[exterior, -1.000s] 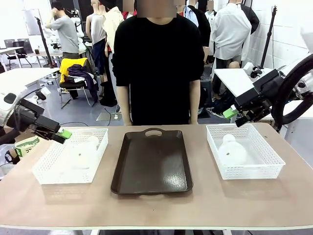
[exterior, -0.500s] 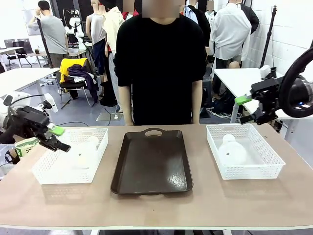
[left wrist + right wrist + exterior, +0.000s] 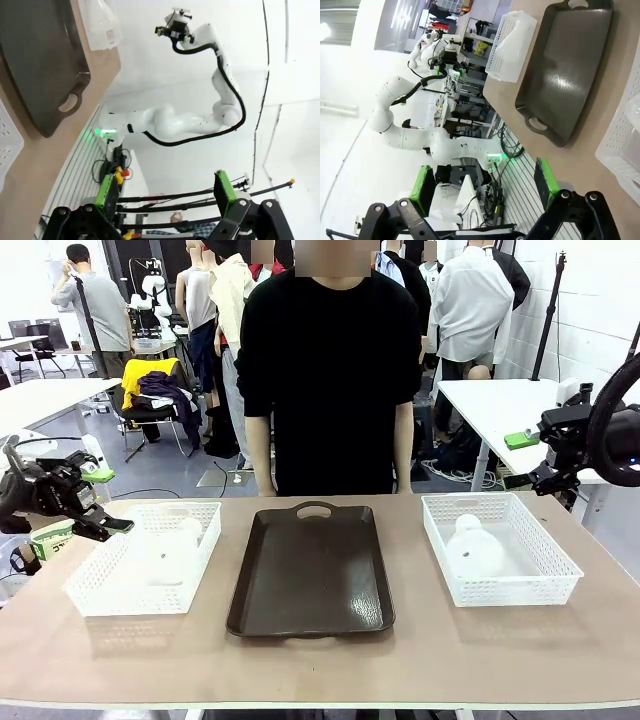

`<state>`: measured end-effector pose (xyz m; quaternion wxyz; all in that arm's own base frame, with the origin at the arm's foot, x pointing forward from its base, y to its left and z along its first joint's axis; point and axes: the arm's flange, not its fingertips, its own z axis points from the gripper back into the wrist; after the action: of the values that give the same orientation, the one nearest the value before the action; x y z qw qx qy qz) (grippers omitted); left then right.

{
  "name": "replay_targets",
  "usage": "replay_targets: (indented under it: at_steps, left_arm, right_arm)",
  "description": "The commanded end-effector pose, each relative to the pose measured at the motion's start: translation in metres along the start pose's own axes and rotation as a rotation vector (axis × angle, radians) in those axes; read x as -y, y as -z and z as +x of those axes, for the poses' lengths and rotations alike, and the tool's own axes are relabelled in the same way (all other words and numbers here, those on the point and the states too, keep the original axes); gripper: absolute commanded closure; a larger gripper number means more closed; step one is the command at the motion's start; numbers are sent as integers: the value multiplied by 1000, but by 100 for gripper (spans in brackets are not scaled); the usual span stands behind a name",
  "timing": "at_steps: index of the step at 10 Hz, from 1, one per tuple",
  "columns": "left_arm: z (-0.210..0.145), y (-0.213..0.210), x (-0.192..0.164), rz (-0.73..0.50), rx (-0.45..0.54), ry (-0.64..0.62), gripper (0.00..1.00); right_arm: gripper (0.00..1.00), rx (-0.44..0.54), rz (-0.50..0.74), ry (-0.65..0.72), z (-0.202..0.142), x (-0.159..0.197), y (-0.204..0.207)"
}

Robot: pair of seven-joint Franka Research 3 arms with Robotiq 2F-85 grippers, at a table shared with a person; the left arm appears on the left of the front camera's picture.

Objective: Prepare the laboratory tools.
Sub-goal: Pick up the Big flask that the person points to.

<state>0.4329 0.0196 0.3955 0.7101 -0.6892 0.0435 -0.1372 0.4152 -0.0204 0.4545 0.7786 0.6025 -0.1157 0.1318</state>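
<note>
Smooth tan bench (image 3: 480, 665) with a low, satiny sheen. Dark brown tray (image 3: 310, 585) of glossy moulded plastic, streaked with lamp reflections. White baskets (image 3: 560, 585) of openwork mesh plastic, slightly shiny. Flasks (image 3: 472, 552) frosted and translucent white, dull rather than clear. Person's top (image 3: 325, 370) of plain black matt cloth.

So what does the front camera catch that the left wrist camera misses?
Front view extras: the person in black standing across the table, and frosted flasks lying in the left basket. Left wrist extras: the right arm in its full white length, down to a green light at its base. Shared: the dark brown tray, the right pincer and the left pincer, both open.
</note>
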Motion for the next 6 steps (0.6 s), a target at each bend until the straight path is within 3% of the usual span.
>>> replay_targets:
  at_steps: [1,3,6]
  left_arm:
    - [1,5,8,-44,31,-58,0]
    - [-6,9,9,87,164,-52,0]
    - [-16,9,6,67,228,-9,0]
  right_arm:
    - [0,50,29,-47,-6,4,-1]
    - [0,106,37,-35,-9,9,-2]
    - [0,149,31,-30,-11,15,-4]
